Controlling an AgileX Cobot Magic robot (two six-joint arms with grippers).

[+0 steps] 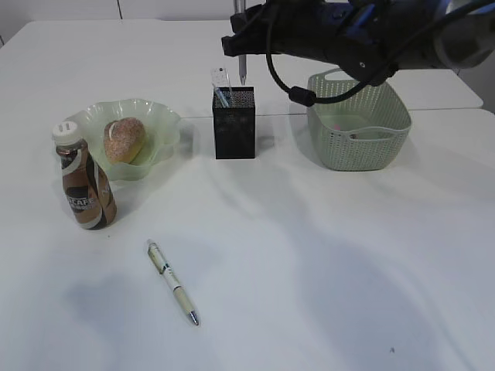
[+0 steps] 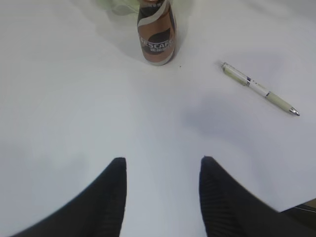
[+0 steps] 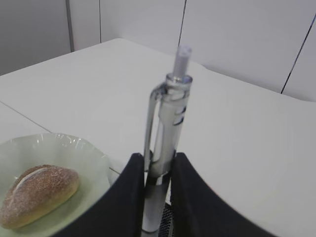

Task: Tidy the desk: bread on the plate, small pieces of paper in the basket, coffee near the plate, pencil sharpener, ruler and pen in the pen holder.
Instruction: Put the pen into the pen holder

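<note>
Right gripper pinching clear pen upright; above pen holder

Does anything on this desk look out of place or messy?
Only the white pen, lying loose at a slant on the bare table, apart from the black pen holder. The coffee bottle stands upright; nothing looks spilled or damaged.

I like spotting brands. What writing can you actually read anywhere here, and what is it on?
"ESCAF", cut off at both ends: on the coffee bottle label.
Smaller print below it: too blurred to read.
Print on the table pen barrel: too small to read.
Nothing else carries readable text.
</note>
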